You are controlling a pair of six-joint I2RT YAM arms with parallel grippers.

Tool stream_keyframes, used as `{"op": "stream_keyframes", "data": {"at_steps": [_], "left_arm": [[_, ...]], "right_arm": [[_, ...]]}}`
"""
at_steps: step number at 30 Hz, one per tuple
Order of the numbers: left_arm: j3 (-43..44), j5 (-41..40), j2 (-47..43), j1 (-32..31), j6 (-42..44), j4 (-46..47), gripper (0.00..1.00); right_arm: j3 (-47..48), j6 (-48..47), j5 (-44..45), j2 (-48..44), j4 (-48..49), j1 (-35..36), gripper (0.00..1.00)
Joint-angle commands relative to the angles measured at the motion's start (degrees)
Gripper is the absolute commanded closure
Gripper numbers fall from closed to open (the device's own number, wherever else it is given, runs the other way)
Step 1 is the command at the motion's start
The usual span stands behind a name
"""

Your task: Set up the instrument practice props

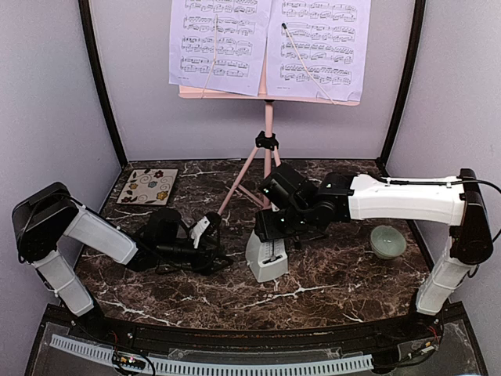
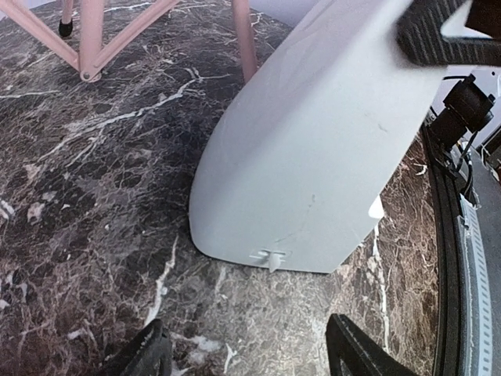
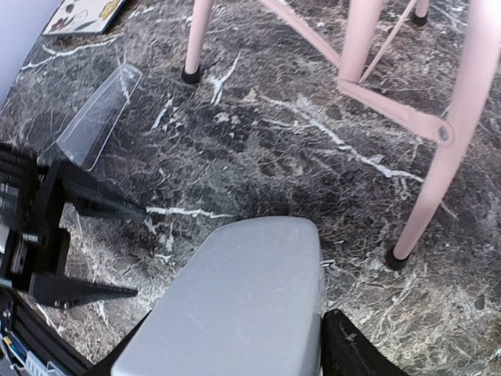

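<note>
Right wrist view: the right gripper [image 3: 243, 352] is clamped on the upper part of the small grey-white pyramid metronome [image 3: 250, 282], which appears to rest on the dark marble table [image 3: 274, 141] just before the legs of the pink tripod music stand [image 3: 360, 47]. It should be kept upright and released only when it sits flat. The left gripper [image 2: 249, 356], spread wide and empty, should be held off it.

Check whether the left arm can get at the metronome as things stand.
Probably yes. The left gripper is open and faces the metronome, with only table between them. The right gripper straddles its top, though, so only the lower side looks free.
</note>
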Motion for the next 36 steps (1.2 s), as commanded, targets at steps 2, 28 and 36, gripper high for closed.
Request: {"op": "stream_keyframes", "data": {"at_steps": [2, 28, 36], "left_arm": [[2.69, -0.2, 0.76, -3.57, 6.28, -4.62, 0.3], [16.72, 1.22, 12.32, -5.88, 23.81, -13.54, 0.16], [16.53, 2.02, 13.54, -5.8, 25.81, -13.82, 0.27]], "right_arm": [[1.1, -0.08, 0.88, -1.05, 0.07, 0.05, 0.48], [-2.18, -6.78, -5.97, -6.21, 4.92, -1.39, 0.76], [-1.57, -7.16, -6.3, -5.79, 5.12, -1.37, 0.77]]}}
